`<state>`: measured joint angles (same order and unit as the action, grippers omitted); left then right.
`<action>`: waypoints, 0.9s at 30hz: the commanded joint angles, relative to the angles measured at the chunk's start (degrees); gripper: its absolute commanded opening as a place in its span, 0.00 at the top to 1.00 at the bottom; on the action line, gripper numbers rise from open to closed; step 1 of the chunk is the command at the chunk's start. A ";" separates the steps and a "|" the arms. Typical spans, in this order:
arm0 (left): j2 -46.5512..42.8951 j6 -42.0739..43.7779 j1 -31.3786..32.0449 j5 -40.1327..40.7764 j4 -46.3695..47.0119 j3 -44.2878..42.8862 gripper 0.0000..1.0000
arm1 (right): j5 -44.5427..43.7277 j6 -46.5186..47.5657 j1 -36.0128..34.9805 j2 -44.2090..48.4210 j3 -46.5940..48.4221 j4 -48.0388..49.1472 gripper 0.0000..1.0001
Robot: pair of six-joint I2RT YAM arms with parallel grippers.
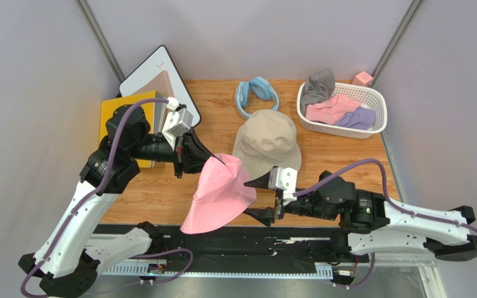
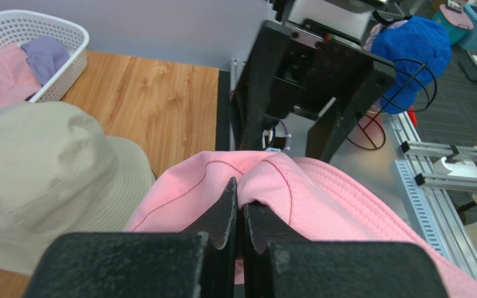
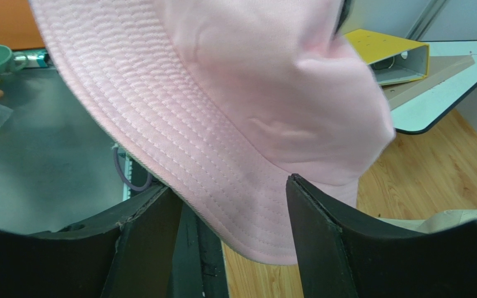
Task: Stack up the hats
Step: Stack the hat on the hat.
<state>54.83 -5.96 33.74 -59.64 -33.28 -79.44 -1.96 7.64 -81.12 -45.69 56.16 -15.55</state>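
Nearest the arm bases, the right gripper (image 1: pixel 248 198) sits on the near side of the beige hat (image 1: pixel 266 144). Its jaws are parted on either side of the pink hat's (image 1: pixel 219 198) brim. In the right wrist view the stitched brim passes between the two fingers (image 3: pixel 322 236), and nothing is clamped.

The pink hat hangs off the table, just near-left of the beige hat. Its long axis runs from the pinched crown, the end closer to the beige hat, down to the brim at the near-left. Its opening faces down and toward the bases.

A little farther in, the left gripper (image 2: pixel 240 214) is closed tight on a fold of the pink crown and carries the hat's weight.

The beige hat lies crown up on the wood, beyond and right of the hanging hat, so the carry likely runs that way. The right arm is the closer one to it.

Far right of the beige hat, a white basket (image 1: pixel 371 99) holds grey (image 1: pixel 319 84), pink and lavender (image 1: pixel 358 117) cloths.
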 commanded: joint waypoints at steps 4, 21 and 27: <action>0.01 -9.16 -5.43 -2.50 11.65 2.53 1.00 | -18.34 3.44 -7.47 -3.79 1.41 6.06 0.33; -0.07 -9.43 -6.05 -2.42 11.75 3.85 1.00 | -27.49 5.19 -9.23 -4.49 2.11 8.97 1.00; -0.07 -7.58 -7.19 9.69 3.76 3.50 0.29 | -30.19 4.84 -9.23 -7.91 11.31 2.56 1.00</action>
<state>55.09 -14.33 27.33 -58.52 -24.71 -75.50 -28.62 12.51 -89.97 -51.27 58.43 -10.96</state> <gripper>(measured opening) 0.280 0.010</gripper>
